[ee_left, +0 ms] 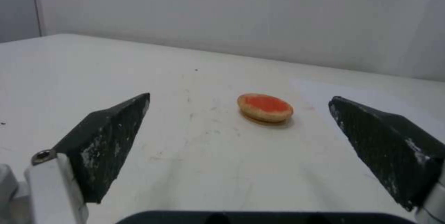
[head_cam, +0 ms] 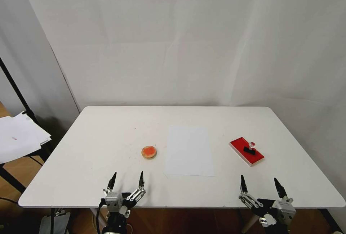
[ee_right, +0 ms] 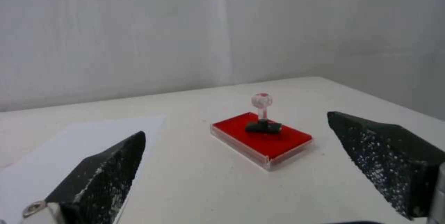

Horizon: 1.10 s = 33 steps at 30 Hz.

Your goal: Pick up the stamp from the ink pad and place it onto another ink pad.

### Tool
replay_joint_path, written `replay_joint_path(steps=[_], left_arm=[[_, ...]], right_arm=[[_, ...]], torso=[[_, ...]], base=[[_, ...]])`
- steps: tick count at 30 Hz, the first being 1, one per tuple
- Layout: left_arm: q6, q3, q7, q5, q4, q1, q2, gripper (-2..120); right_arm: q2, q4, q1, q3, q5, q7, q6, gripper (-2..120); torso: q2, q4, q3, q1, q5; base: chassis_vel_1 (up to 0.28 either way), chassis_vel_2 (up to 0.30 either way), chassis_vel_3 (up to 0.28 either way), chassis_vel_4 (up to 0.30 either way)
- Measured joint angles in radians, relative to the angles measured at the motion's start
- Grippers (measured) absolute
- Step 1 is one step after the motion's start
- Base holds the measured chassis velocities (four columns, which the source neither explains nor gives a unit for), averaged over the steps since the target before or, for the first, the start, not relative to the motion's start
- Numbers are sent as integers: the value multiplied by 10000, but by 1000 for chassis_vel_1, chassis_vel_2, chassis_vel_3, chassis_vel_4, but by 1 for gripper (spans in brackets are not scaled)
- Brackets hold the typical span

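The stamp (head_cam: 250, 149), a black base with a clear knob, stands upright on the red rectangular ink pad (head_cam: 242, 147) at the table's right; the right wrist view shows the stamp (ee_right: 263, 117) on that ink pad (ee_right: 278, 143) too. The round orange ink pad (head_cam: 149, 152) lies left of centre, and the same round ink pad (ee_left: 265, 107) is in the left wrist view. My right gripper (head_cam: 261, 184) is open near the front edge, short of the red pad. At the front left my left gripper (head_cam: 127, 180) is open, short of the round pad.
A white sheet of paper (head_cam: 189, 150) lies between the two pads on the white table (head_cam: 90, 154). Off the table's left side, loose papers (head_cam: 18, 136) rest on a black stand. A white backdrop hangs behind the table.
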Motion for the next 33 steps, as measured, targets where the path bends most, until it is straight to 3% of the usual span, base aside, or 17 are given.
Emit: replay_joint_path(steps=[23,33], left_arm=[[0,0,0,0,0,0,0,102],[0,0,0,0,0,0,1,102]], right_arm=[[-60,132,75,66,-18,29,-200,100],[-768,-638,2527,-24,1353,-367,-1132,100]], torso=[[0,-2,0,0,-1],[0,2,1,2,1]], base=[[0,0,0,0],[0,0,0,0]])
